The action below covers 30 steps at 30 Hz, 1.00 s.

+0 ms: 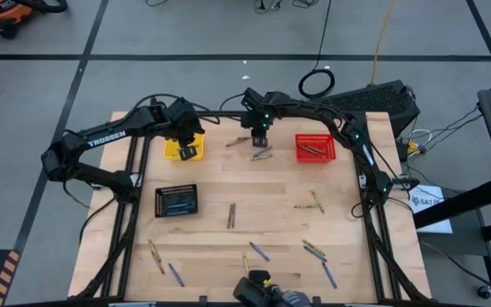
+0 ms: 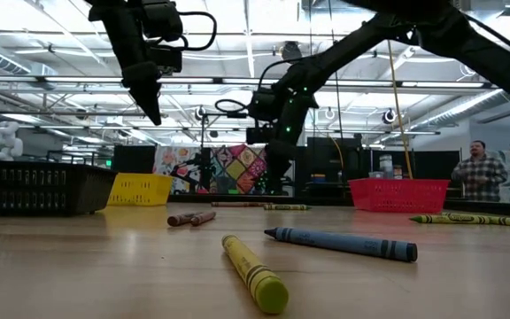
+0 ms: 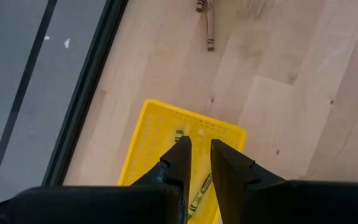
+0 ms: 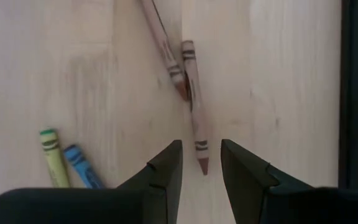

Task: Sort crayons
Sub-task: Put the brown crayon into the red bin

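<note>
Crayons lie scattered over the wooden table. Two brown-red crayons (image 4: pixel 193 99) lie crossed at the far middle (image 1: pixel 237 141). My right gripper (image 4: pixel 201 155) stands open above them, its fingers on either side of one crayon's pointed end (image 4: pixel 201 163). It is close over the table (image 2: pixel 277 182), and I cannot tell whether it touches. Beside them lie a yellow crayon (image 4: pixel 53 155) and a blue crayon (image 4: pixel 82 169). My left gripper (image 3: pixel 201 152) hangs open above the yellow basket (image 3: pixel 160 130), which has a yellow crayon (image 3: pixel 202 185) lying in it.
A red basket (image 1: pixel 314 147) with crayons stands at the far right and a black basket (image 1: pixel 176 201) at the left. Loose crayons lie mid-table (image 1: pixel 231 215), to the right (image 1: pixel 314 202) and along the near edge (image 1: pixel 156 256). A person (image 2: pixel 481 168) stands in the room beyond.
</note>
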Motion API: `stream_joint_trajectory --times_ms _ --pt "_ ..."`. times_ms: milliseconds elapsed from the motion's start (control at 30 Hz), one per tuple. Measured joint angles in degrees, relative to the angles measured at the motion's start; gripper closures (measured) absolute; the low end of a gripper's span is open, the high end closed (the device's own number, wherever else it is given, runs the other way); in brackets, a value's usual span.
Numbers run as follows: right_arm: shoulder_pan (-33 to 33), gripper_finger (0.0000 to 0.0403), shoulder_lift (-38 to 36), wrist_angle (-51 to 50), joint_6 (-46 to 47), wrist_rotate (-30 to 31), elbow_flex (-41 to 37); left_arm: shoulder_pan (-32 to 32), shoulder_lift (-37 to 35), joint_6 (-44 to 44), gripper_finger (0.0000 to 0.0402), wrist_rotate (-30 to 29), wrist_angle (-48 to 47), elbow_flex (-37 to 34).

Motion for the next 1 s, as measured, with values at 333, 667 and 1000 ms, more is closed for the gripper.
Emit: stream_joint_trajectory --times_ms 333,667,1000 --pt "-0.2 0.0305 0.5 0.8 -1.3 0.0 0.0 0.0 0.0 -0.1 0.0343 0.0 0.0 0.0" --pt "-0.3 0.0305 0.6 3.5 -0.3 -1.3 -0.1 0.0 0.0 -0.1 0.0343 0.0 0.1 0.0" --pt "-0.4 0.0305 1.0 1.8 0.7 -1.5 -0.1 0.0 0.0 -0.2 0.0343 0.0 0.2 0.0"
